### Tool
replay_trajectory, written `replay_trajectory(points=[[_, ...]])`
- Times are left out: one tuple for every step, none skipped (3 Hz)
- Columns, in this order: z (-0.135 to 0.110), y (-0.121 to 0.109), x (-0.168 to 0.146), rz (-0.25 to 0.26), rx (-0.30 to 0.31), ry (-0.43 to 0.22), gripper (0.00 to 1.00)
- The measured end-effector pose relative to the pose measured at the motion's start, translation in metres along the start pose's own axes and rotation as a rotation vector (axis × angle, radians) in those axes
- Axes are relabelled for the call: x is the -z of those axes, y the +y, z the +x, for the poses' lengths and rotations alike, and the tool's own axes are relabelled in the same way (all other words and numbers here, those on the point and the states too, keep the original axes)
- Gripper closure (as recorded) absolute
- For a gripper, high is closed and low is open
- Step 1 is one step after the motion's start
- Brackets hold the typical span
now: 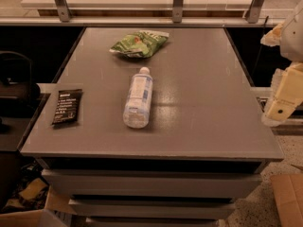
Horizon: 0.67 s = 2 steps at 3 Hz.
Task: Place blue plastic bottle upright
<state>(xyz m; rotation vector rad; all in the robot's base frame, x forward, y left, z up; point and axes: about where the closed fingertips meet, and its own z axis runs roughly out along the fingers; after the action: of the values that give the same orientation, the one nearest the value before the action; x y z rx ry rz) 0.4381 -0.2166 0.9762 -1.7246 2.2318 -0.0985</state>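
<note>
The blue plastic bottle (138,98) lies on its side near the middle of the grey table (199,79). Its white cap points toward the far edge and its base toward the near edge. Its pale label faces up. My gripper (283,98) hangs at the right edge of the view, beyond the table's right side and well to the right of the bottle. It holds nothing that I can see.
A green snack bag (138,43) lies at the far middle of the table. A flat black wrapper packet (66,106) lies near the left edge. A railing (178,4) runs behind the table. Cardboard boxes (289,197) sit on the floor at the lower right and lower left.
</note>
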Motion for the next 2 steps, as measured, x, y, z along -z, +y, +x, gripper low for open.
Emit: replay_trajectory(points=[[0.0,0.0,0.0,0.0,0.0,0.0,0.0],[-0.0077,-0.0075,-0.0022,-0.001,-0.058,0.019,0.0]])
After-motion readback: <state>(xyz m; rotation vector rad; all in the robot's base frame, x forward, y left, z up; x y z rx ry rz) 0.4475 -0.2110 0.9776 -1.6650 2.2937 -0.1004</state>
